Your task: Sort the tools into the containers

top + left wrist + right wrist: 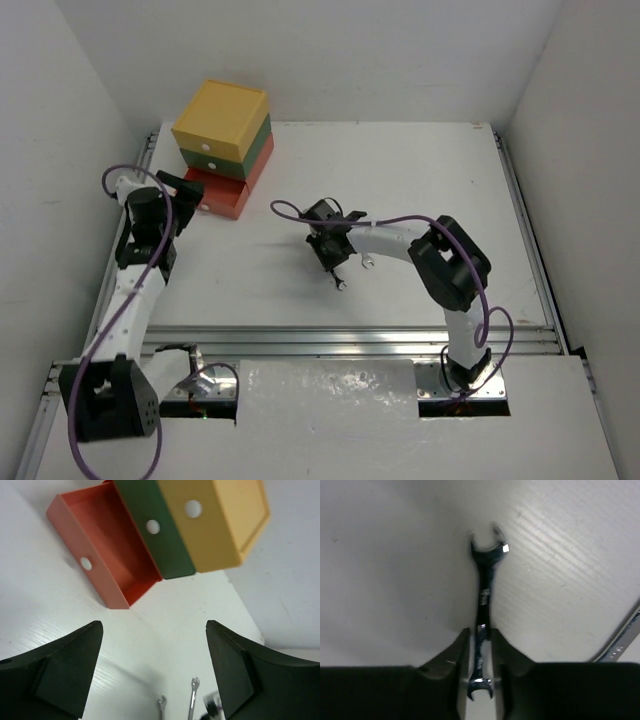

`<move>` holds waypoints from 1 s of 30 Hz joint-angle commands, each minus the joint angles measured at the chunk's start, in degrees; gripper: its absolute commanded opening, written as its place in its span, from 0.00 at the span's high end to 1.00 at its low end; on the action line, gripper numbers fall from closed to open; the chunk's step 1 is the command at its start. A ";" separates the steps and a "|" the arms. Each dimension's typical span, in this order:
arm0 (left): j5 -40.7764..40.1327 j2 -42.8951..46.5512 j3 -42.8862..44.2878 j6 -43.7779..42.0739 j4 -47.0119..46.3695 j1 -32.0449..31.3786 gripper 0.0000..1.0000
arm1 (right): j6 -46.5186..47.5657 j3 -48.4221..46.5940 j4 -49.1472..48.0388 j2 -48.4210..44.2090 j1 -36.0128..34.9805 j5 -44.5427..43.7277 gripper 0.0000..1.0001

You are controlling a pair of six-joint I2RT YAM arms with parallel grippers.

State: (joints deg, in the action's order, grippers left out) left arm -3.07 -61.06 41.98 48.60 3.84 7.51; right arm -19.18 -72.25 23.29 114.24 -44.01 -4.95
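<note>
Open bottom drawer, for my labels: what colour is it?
Red-orange drawer; left wrist view shows it best.

Red-orange drawer (112,545) open, under green drawer (150,505) and yellow drawer (215,530). One silver wrench (483,592) and another wrench (621,642) lie well right of it.

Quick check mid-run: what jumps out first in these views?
The stacked drawers stand far left on the table, the red-orange bottom drawer pulled open and empty. Mid-table, the right gripper pinches a silver wrench lying flat, with a second wrench just beside it.
</note>
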 commanded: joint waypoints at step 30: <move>19.77 15.45 -34.95 14.06 -48.82 -27.80 0.27 | -8.06 19.07 -23.02 -31.34 -3.45 17.24 1.00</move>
State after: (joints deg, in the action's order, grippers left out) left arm 18.17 -44.03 5.87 60.45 -32.58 -17.43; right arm -25.12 -53.89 7.88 87.70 -46.74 5.67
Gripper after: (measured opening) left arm 0.773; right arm 0.035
